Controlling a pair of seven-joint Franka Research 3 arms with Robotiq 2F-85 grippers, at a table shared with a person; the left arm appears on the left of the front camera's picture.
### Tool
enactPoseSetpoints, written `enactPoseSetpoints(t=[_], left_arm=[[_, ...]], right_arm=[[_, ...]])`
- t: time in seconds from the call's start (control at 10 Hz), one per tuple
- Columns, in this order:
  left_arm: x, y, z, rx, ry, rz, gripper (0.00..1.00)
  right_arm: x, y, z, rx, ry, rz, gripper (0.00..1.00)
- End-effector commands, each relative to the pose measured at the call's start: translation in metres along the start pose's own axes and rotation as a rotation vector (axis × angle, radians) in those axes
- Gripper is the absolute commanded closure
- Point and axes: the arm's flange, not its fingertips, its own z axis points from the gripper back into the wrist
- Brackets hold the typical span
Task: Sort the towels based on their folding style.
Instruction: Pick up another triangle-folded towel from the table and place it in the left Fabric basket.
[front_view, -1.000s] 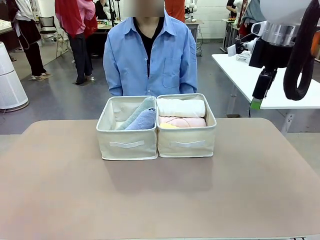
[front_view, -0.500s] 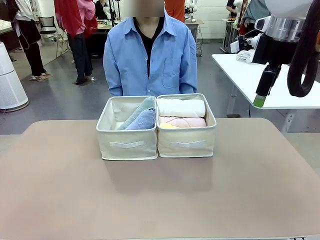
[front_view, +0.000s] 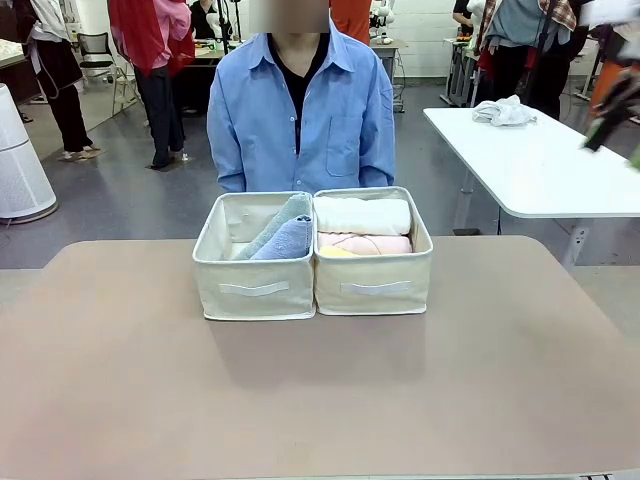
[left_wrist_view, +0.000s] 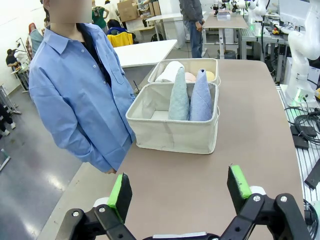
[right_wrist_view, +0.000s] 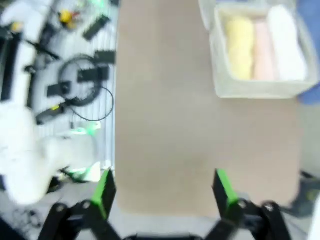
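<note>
The towels lie sorted in two beige fabric bins that stand side by side, touching, at the far middle of the table (front_view: 120, 380), directly in front of the person (front_view: 300, 110). The left bin (front_view: 255, 290) holds the two cone-folded towels: the lavender-blue cone (front_view: 286, 241) and the grey-green cone (front_view: 275, 225), which lean together against the wall next to the other bin. The right bin (front_view: 373, 288) holds roll-folded towels: the white roll (front_view: 362, 215) at the far side, the pink roll (front_view: 365, 243) in front of it, and the yellow roll (front_view: 335, 251) nearest the robot. A charcoal roll cannot be made out in any view. No towel lies loose on the table surface, so the sorting appears complete or nearly so. The left gripper (left_wrist_view: 179, 189) hangs beside the table near the person's end, fingers spread wide and empty. The right gripper (right_wrist_view: 162, 192) is moving high up beyond the right side of the table, fingers likewise spread wide and empty.
</note>
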Motion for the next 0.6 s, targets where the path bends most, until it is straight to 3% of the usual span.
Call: enactPoseSetpoints(t=[0.0, 0.3, 0.5], left_arm=[[0.001, -0.002, 0.001, -0.002, 0.006, -0.009, 0.00], [0.001, -0.002, 0.001, -0.002, 0.006, -0.009, 0.00], [0.001, -0.002, 0.001, -0.002, 0.006, -0.009, 0.00]], right_arm=[[-0.073, -0.028, 0.020, 0.083, -0.383, 0.219, 0.00], [-0.158, -0.035, 0.013, -0.035, -0.835, 0.009, 0.00], [-0.172, -0.039, 0.004, -0.035, -0.850, -0.053, 0.00]])
